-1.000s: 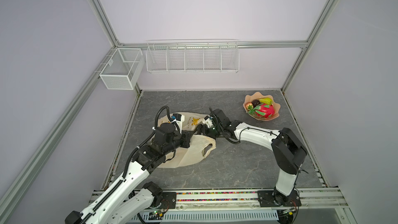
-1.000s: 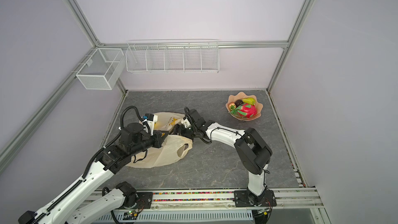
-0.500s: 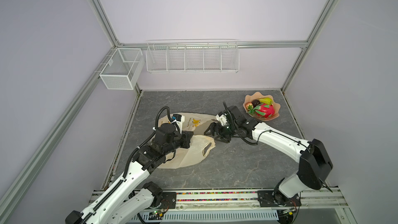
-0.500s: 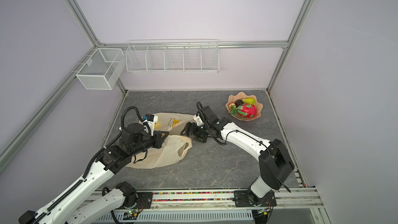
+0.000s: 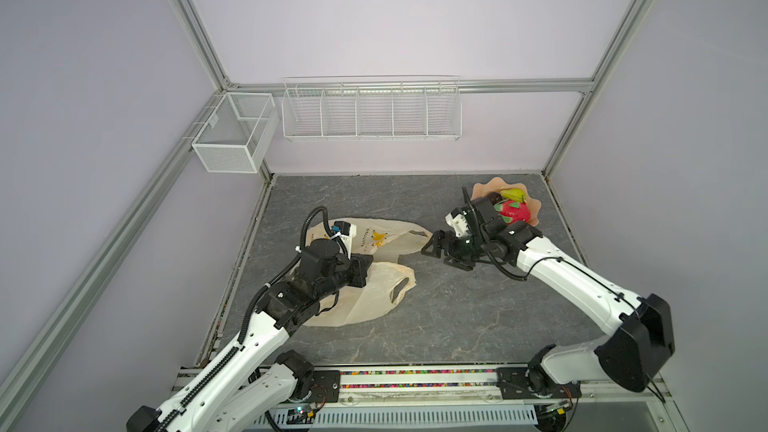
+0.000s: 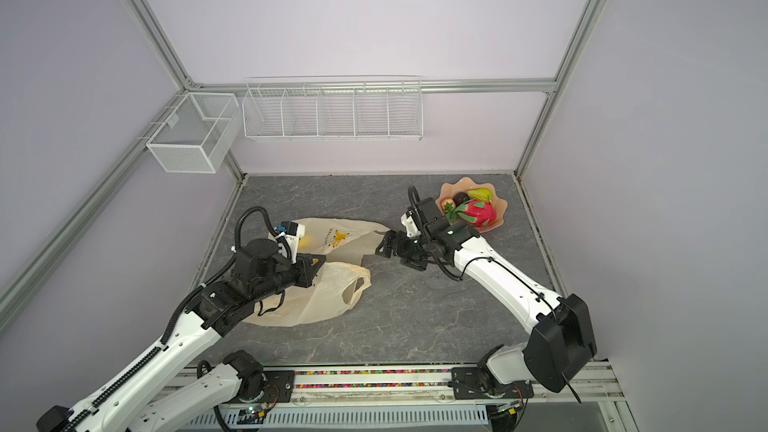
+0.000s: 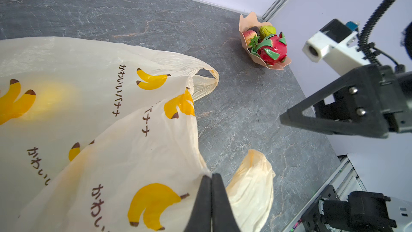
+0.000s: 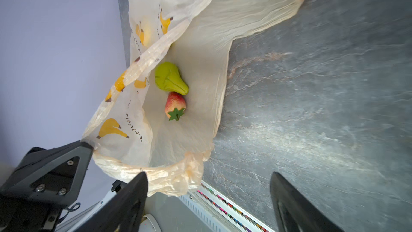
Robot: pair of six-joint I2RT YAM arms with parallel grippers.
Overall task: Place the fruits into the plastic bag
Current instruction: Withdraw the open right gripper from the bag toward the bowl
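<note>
Grey marbled tabletop (image 5: 457,317) carries a thin cream-yellow plastic bag (image 7: 89,108). It is translucent and crinkled, printed with yellow bananas and small dark script, and its cut-out handles are splayed. The left gripper (image 7: 211,178) is clamped on the bag's upper rim, jaws pressed together with the film pinched between them, so the mouth gapes (clearest from the right wrist). Inside, beyond that pinch, lie a green lumpy fruit (image 8: 169,78) and a red strawberry (image 8: 175,104), touching each other. The right gripper (image 5: 432,245) has its jaws spread wide and empty, facing the mouth. One of its fingers (image 8: 137,188) sits just beside the bunched handle; I cannot tell whether they touch. Behind the right jaws, well apart from the left ones, a peach scalloped bowl (image 7: 244,24) holds the red dragon fruit (image 7: 273,49), a second strawberry (image 7: 249,36), a dark ball (image 7: 254,30) and a yellow-green fruit (image 7: 267,31).
</note>
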